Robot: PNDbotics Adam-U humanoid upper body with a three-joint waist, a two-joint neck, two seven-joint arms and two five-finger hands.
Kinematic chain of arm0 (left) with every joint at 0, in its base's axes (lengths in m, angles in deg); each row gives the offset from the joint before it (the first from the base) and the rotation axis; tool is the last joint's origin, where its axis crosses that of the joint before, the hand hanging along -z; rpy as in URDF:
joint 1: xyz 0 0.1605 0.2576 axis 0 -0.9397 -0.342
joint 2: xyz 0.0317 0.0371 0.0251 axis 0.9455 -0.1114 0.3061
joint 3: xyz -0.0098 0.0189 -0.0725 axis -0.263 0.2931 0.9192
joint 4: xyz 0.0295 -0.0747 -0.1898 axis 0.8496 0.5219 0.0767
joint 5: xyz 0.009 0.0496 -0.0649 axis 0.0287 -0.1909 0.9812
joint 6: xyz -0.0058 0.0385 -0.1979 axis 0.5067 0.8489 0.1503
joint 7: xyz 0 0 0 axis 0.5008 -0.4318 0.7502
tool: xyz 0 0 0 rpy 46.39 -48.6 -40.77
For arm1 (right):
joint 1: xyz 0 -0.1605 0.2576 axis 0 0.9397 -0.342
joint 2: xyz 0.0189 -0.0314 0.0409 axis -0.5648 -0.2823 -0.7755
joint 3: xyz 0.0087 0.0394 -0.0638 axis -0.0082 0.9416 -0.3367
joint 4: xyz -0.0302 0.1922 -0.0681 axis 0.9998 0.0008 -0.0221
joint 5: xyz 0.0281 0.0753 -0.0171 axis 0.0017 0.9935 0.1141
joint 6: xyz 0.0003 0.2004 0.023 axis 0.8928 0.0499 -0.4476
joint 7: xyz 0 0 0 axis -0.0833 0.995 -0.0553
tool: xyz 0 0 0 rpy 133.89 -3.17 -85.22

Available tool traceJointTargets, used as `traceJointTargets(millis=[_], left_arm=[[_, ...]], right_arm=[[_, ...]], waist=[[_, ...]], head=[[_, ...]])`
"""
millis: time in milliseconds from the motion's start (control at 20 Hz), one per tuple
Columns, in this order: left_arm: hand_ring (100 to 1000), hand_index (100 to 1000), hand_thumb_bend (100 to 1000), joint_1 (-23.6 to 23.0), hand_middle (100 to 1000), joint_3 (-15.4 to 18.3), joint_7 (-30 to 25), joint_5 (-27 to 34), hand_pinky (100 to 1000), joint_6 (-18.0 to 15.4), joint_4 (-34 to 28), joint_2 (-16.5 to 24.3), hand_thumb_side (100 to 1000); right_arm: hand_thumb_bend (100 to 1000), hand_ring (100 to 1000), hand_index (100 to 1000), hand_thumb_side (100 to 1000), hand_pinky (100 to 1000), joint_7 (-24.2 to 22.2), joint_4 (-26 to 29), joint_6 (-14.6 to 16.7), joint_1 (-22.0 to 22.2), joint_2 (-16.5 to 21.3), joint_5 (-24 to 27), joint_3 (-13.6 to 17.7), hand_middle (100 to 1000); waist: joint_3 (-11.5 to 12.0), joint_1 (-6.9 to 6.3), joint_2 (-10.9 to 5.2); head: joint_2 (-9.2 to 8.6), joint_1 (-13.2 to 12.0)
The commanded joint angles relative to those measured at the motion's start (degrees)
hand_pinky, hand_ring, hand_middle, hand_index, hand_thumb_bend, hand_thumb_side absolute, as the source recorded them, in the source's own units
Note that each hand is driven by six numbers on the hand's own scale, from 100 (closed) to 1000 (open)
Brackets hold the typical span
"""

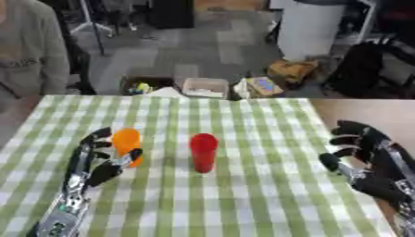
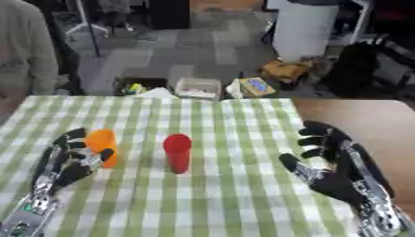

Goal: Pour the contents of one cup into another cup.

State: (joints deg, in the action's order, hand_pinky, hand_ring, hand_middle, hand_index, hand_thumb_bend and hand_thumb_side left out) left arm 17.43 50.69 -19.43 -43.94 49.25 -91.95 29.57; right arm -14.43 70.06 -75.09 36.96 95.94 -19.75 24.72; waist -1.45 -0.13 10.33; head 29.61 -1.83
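A: Where is the orange cup point(image 1: 126, 144) found?

B: It is upright by the left hand point(image 1: 96, 163), whose fingers are open beside it, on the checked tabletop point(image 1: 259, 194).

A: And the red cup point(image 1: 203, 152)?

B: It is placed upright just to the right of the orange one, nearer to the left hand. The right hand point(image 2: 328, 172) is kept open, well apart.

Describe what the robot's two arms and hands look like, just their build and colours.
Both are mostly black. The left hand has slim black fingers with silvery metal segments, on a narrow silver-grey forearm with small green markings near its base. The right hand has bulkier black fingers and palm, with a silver-grey strip along its forearm.
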Motion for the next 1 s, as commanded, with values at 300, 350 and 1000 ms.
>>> traceJointTargets(millis=[300, 350, 1000], left_arm=[[722, 850, 854, 2.4, 747, 0.7, 0.5, 0.0, 607, -0.4, 2.3, 0.6, 437], [721, 850, 854, 2.5, 746, 0.8, 0.5, 0.2, 606, -0.5, 2.7, 0.6, 437], [687, 814, 806, 5.3, 705, 1.0, 1.1, -0.7, 584, -1.3, 5.6, 1.2, 419]], right_arm=[[609, 719, 841, 335, 618, -0.4, 0.8, 0.0, -1.1, 0.8, 0.6, 0.1, 717], [609, 719, 841, 335, 618, -0.5, 0.8, 0.0, -1.2, 0.7, 0.6, 0.1, 717], [607, 718, 841, 333, 618, -1.2, 0.9, 0.0, -1.8, 0.4, 0.8, -0.2, 717]], waist=[[-0.7, 0.46, -0.27], [-0.7, 0.52, -0.19], [-2.1, 1.07, 1.03]], head=[[-0.67, -0.9], [-0.66, -0.9], [-0.81, -1.6]])
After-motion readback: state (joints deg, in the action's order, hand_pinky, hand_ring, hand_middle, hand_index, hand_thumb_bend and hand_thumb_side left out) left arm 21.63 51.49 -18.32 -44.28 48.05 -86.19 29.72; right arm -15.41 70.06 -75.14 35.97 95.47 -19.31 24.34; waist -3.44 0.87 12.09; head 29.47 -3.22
